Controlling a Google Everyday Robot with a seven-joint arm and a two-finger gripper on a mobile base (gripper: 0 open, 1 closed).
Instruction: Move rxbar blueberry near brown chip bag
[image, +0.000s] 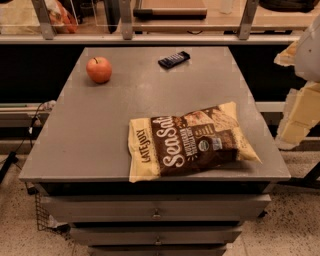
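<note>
The rxbar blueberry (174, 59) is a small dark bar lying flat at the far middle of the grey table (90, 130). The brown chip bag (192, 140) lies flat at the front right of the table, with "Sea Salt" and "Late July" lettering facing up. The bar and the bag are well apart. My gripper (299, 112) shows as pale cream parts at the right edge of the camera view. It is beyond the table's right side, away from both the bar and the bag, and holds nothing that I can see.
A red apple (99, 69) stands at the far left of the table. A metal railing (150, 37) and shelf run behind the table. Drawers (156, 212) sit under the table's front edge. Cables hang at the left side.
</note>
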